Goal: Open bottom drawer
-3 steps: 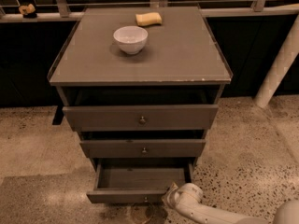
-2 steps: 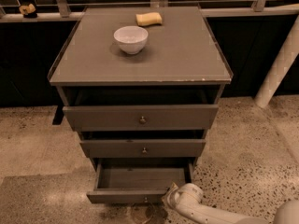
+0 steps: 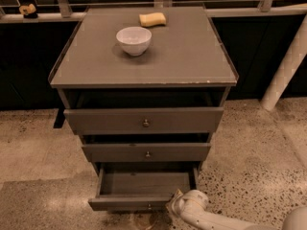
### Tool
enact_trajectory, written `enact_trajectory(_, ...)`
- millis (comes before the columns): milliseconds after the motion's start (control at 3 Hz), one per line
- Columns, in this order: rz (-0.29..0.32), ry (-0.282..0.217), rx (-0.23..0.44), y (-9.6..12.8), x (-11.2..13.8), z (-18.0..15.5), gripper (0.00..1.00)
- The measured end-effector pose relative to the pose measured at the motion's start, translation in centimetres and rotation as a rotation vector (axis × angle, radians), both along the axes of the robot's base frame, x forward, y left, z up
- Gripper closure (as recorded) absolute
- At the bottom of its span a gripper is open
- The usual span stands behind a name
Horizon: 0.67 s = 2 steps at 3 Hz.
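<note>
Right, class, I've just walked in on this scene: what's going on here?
A robot arm's gripper sits low by the floor at the front right corner of the bottom drawer, which is pulled well out, showing its grey inside. The middle drawer and top drawer stick out only slightly. A white bowl and a yellow sponge rest on the cabinet top.

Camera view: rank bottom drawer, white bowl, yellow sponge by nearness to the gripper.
1. bottom drawer, open, with the gripper at its front right corner.
2. white bowl, on the cabinet top.
3. yellow sponge, at the top's back.
</note>
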<state>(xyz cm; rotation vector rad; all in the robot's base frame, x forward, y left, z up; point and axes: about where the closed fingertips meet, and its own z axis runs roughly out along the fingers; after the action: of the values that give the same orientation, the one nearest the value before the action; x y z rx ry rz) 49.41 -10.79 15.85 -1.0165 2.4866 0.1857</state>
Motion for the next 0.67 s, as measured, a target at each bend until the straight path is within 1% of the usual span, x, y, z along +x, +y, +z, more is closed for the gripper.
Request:
enact_trajectory(333, -0.001, 0.013, 0.001, -0.01, -0.82, 0.22, 1.0)
enact_trajectory(667, -0.001, 0.013, 0.001, 0.02, -0.82, 0.55, 1.0)
